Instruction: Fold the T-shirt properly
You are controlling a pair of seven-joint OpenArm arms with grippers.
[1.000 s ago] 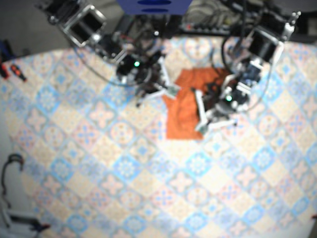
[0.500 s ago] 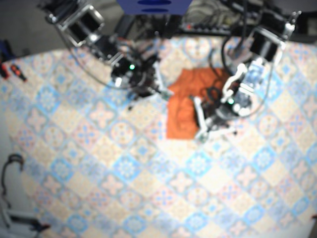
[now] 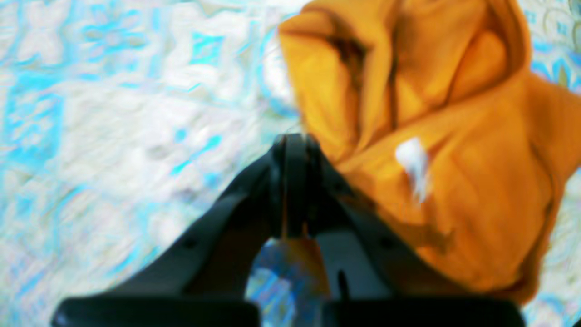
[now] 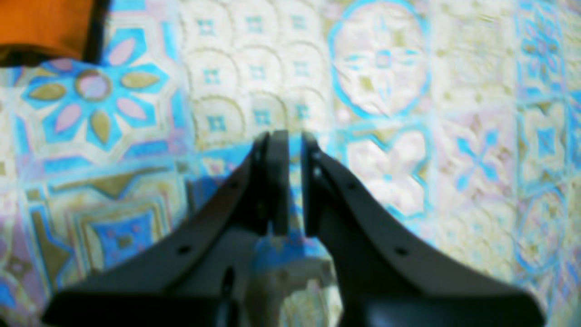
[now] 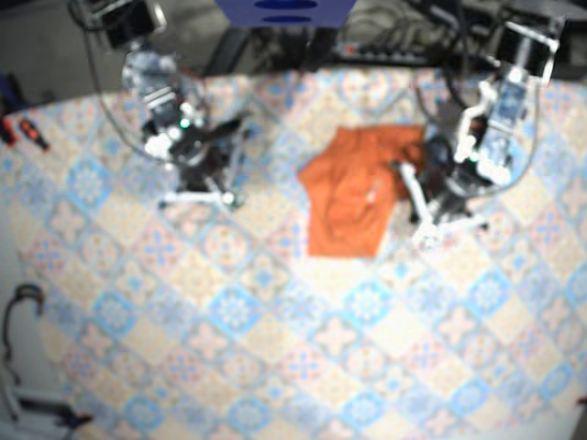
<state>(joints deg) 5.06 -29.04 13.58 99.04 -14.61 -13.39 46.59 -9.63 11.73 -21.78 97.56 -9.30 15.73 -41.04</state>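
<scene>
The orange T-shirt point(image 5: 348, 197) lies bunched into an irregular shape on the patterned cloth in the base view. My left gripper point(image 5: 424, 238) is raised at its right edge. In the left wrist view that gripper point(image 3: 290, 145) is shut, fingertips touching at the border of the rumpled orange T-shirt point(image 3: 454, 150), which shows a white label. My right gripper point(image 5: 225, 195) sits well to the left of the shirt. In the right wrist view it point(image 4: 292, 138) hovers over bare cloth, its fingers nearly together with nothing between them. Only a corner of the shirt point(image 4: 43, 22) shows there.
The patterned tablecloth point(image 5: 275, 339) covers the whole table. Red-handled tools point(image 5: 23, 131) lie at the far left edge. A cable and a white object point(image 5: 23, 367) sit at the lower left. Dark equipment and wires point(image 5: 385, 37) line the back edge.
My right gripper has pulled away from the shirt's left edge, moving left. The left gripper has lifted and moved right, off the shirt. The shirt stays bunched in place.
</scene>
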